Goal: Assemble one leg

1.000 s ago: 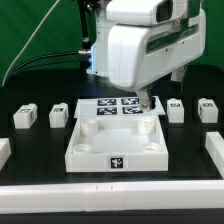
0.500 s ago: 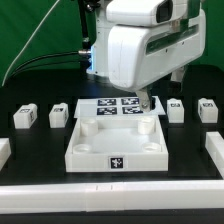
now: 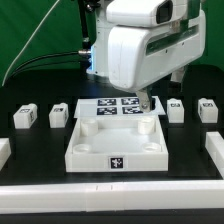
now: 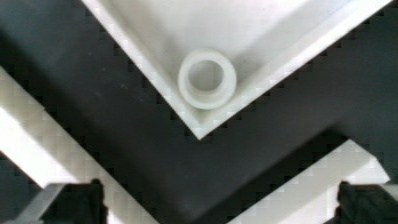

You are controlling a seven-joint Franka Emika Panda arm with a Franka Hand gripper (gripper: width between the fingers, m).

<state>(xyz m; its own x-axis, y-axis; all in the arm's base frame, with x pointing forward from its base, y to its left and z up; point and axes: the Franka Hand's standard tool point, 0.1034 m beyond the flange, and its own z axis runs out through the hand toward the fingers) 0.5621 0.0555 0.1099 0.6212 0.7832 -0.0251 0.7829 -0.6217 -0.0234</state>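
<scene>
Four small white legs with tag marks stand on the black table: two at the exterior view's left and two at its right. The large white square panel lies in the middle. My gripper hangs over the panel's near right corner. In the wrist view that corner of the panel shows with its round hole. My gripper is open and empty, its dark fingertips wide apart on either side of the corner. No leg shows in the wrist view.
The marker board lies behind the panel, partly hidden by my arm. White blocks sit at the table's left edge and right edge. A white rail runs along the front.
</scene>
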